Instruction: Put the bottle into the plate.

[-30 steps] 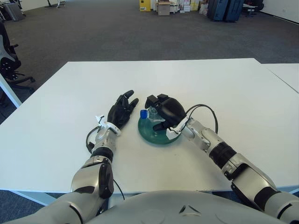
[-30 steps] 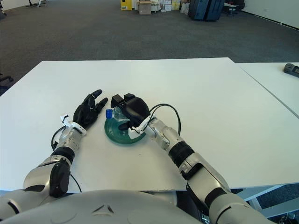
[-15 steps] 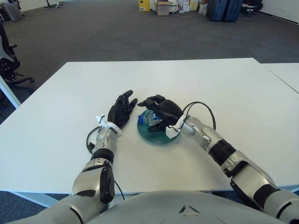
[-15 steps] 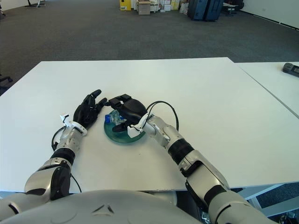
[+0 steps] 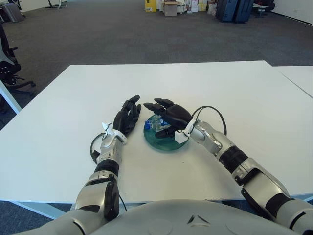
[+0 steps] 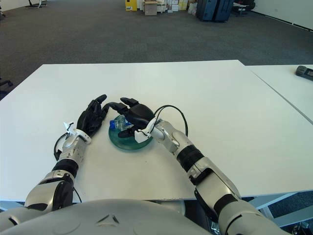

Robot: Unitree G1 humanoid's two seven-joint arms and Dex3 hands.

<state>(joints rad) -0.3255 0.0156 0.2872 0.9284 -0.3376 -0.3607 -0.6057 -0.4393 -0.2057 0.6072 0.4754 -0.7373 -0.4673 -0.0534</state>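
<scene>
A dark green plate sits on the white table in front of me. A clear plastic bottle with a blue cap lies on its side in the plate, cap pointing left. My right hand hovers just over the bottle, its black fingers spread and lifted off it. My left hand shows flat and open just left of the plate, fingertips pointing away from me.
A black cable loops up from my right wrist. A second white table adjoins on the right with a small dark object on it. An office chair stands off the table's left side.
My right hand has uncurled and let go of the bottle, which now lies in the plate. The left hand has stayed where it was.
</scene>
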